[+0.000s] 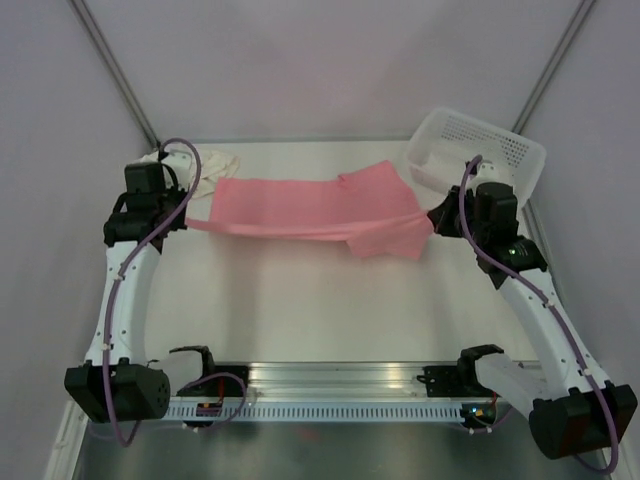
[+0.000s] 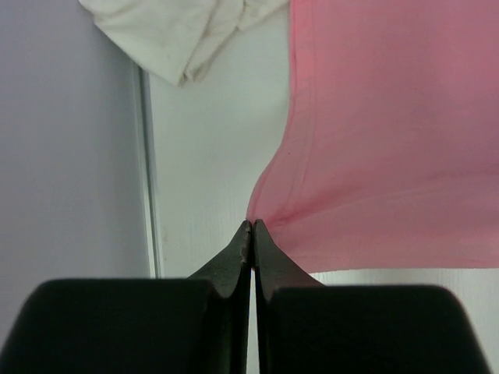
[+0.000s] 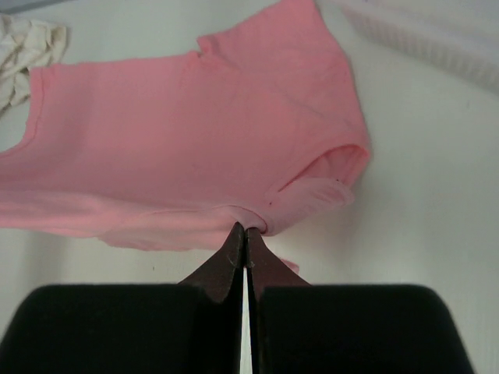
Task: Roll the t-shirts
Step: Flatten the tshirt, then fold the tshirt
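The salmon-pink t-shirt (image 1: 300, 205) hangs stretched across the upper middle of the top view. Its long axis runs left to right between the two arms, and its near edge sags slightly above the desk (image 1: 300, 320).

The left gripper (image 1: 188, 222) sits at the garment's left end. In the left wrist view its jaws are pressed together on a corner of the hem, with the cloth fanning up and to the right from the pinch. The right gripper (image 1: 433, 220) is at the opposite end, and in the right wrist view it is closed on a bunched fold near the sleeve, the body of the shirt spreading to the upper left.

Each arm therefore holds one end, and the shirt lies directly between them. A roll would probably have to travel along that left-right axis once the cloth is laid flat.

The cream t-shirt (image 1: 215, 168) lies crumpled in the upper left, just behind the left gripper and nearer that arm. It touches or nearly touches the pink one. The basket (image 1: 500, 135) stands at the upper right.
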`<action>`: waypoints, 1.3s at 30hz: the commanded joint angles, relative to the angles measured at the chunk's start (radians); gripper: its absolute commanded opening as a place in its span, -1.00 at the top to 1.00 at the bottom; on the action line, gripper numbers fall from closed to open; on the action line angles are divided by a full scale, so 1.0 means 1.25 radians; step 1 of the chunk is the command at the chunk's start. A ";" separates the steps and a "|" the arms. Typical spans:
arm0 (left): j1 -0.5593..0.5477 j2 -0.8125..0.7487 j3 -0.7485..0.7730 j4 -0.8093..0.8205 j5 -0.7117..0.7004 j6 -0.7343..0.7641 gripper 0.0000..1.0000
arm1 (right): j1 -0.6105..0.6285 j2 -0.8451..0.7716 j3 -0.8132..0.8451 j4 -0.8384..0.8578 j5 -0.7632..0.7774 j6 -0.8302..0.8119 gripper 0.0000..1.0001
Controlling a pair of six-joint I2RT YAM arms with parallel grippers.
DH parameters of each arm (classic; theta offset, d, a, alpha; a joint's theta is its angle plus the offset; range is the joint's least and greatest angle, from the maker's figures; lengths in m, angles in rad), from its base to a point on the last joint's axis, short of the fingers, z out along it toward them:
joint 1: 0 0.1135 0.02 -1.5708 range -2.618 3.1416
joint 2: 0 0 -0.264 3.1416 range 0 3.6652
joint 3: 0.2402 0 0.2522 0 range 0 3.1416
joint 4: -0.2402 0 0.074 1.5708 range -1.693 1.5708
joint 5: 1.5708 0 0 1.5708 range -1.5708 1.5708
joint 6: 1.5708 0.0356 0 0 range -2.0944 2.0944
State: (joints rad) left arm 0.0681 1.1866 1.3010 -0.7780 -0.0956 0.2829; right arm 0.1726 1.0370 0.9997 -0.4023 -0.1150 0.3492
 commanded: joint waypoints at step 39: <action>0.004 0.198 -0.249 0.255 0.024 0.007 0.95 | -0.002 0.348 -0.148 0.280 0.031 0.105 0.99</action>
State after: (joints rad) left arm 0.0681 1.4147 0.9577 -0.5312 -0.0692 0.3187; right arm 0.1726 1.4322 0.7563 -0.1123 -0.1032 0.5014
